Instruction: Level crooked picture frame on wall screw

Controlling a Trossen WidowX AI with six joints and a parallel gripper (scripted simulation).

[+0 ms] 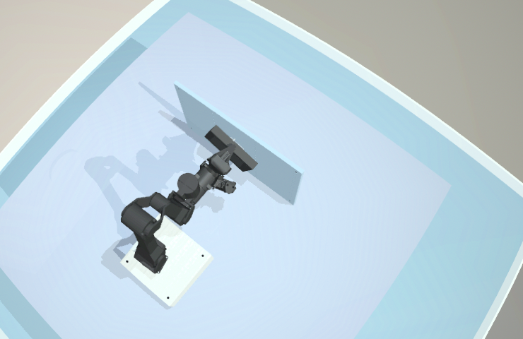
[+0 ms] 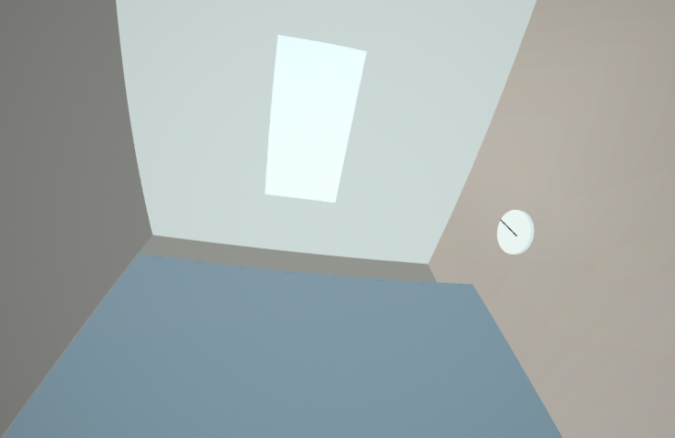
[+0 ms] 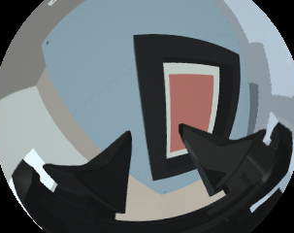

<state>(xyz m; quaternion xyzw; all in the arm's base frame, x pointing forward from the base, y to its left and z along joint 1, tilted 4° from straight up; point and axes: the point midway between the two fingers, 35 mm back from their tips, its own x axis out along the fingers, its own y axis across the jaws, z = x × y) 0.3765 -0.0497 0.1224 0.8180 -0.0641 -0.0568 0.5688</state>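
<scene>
Parted fingers (image 1: 232,146) at the hung frame

The fingers are held partly open, with nothing gripped. Just ahead, the picture frame (image 1: 239,157) (image 3: 147,107) is hung on an upright blue board (image 1: 275,171) (image 2: 317,350) (image 3: 95,73), one fingertip overlapping its red picture in the wrist view. Its thick border is judged stiff and fairly light, perhaps slippery; an edge is best pinched. Below the fingers, the pale desk (image 1: 350,131) is spread; farther off, a round clock (image 2: 514,232) is seen on a beige wall.
</scene>
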